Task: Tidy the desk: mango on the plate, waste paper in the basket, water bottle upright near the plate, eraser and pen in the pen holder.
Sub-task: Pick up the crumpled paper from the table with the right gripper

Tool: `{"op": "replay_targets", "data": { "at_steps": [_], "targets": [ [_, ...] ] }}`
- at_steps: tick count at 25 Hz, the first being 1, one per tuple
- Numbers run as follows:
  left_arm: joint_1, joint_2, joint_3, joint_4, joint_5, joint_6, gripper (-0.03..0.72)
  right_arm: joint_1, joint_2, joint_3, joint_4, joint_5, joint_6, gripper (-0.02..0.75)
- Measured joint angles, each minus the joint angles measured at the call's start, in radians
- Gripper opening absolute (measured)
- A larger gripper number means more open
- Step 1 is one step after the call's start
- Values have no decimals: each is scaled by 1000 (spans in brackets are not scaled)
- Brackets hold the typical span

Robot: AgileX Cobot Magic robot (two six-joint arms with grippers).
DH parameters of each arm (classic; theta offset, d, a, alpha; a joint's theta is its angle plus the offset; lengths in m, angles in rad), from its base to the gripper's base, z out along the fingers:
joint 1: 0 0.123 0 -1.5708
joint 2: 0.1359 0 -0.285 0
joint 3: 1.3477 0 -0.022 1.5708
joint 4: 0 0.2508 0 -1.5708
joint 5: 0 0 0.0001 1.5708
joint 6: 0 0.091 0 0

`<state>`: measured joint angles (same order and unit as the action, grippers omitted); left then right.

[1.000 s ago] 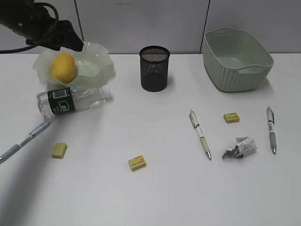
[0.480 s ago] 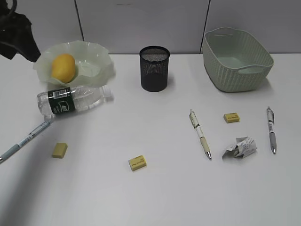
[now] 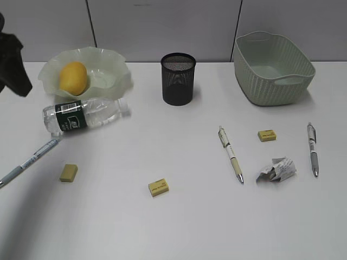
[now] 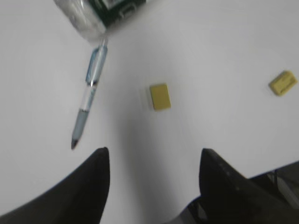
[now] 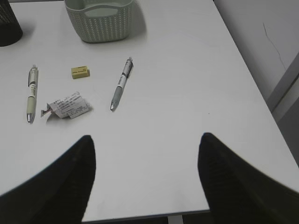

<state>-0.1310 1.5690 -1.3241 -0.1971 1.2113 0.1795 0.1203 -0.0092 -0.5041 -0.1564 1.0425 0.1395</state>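
Mango (image 3: 72, 78) sitting in plate (image 3: 103, 69), water bottle (image 3: 81, 115) lying near it. Left gripper (image 4: 152, 161) and right gripper (image 5: 145, 149) both hanging open, gripping nothing.

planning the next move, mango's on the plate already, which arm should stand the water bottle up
Left. The water bottle lies on its side beside the plate on the left of the desk, and its end shows in the left wrist view. The left gripper is empty above that area; the right gripper overlooks the far side.
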Motion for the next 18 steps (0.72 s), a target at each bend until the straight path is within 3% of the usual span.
{"op": "replay_targets", "data": {
  "at_steps": [2, 3, 10, 18],
  "targets": [
    [0, -79, 150, -2, -24, -2, 459, 0, 0, 0, 0, 0, 0, 540],
    [0, -79, 150, -2, -24, -2, 459, 0, 0, 0, 0, 0, 0, 540],
    [0, -362, 475, -81, -272, -5, 452, 0, 0, 0, 0, 0, 0, 540],
    [0, -702, 711, -97, -407, -24, 446, 0, 0, 0, 0, 0, 0, 540]
  ]
}}
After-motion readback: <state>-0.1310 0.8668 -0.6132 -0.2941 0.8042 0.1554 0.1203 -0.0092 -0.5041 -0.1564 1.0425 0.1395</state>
